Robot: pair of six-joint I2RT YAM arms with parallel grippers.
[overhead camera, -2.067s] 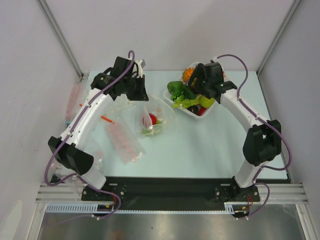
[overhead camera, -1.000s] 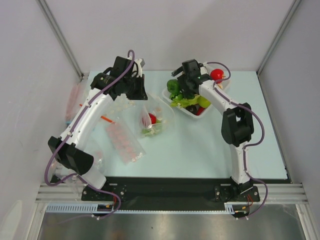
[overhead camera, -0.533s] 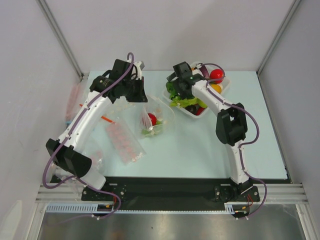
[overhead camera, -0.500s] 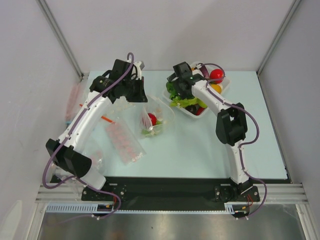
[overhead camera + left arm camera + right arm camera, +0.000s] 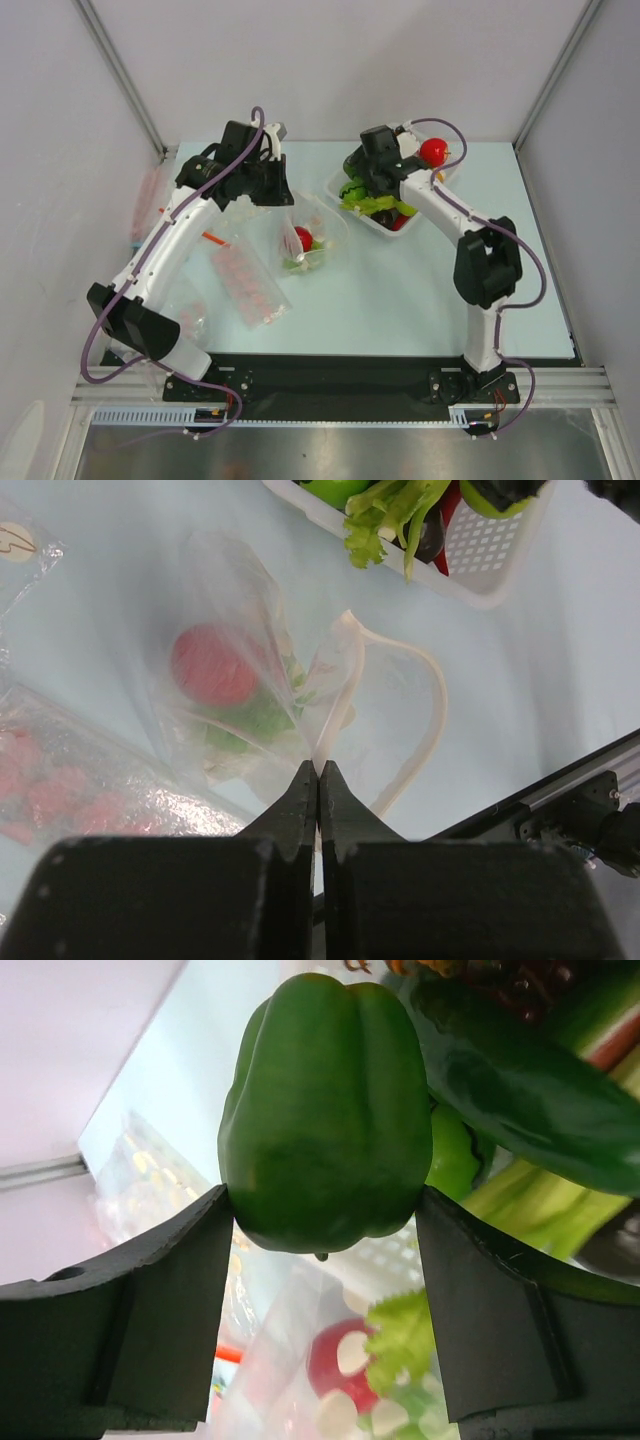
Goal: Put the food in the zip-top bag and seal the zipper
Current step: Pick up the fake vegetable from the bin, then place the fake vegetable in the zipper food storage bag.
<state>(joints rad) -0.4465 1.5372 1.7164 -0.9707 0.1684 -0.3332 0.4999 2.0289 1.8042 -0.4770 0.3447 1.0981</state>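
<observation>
From above, the left gripper (image 5: 282, 200) holds the rim of the clear crinkly zip-top bag (image 5: 318, 238). The bag lies on the pale surface (image 5: 400, 290) just beside the white perforated tray (image 5: 447, 172).

The left wrist view shows that gripper's jaws pressed together on the thin clear zipper strip (image 5: 438, 695). A round red toy (image 5: 212, 665) sits inside the bag.

In the right wrist view, the right gripper (image 5: 322, 1205) is clamped on a glossy green toy bell pepper (image 5: 325, 1110). This looks like the pick-up step. Next, the pepper must be lifted clear of its neighbours, carried over the bag's open mouth and released.
</observation>
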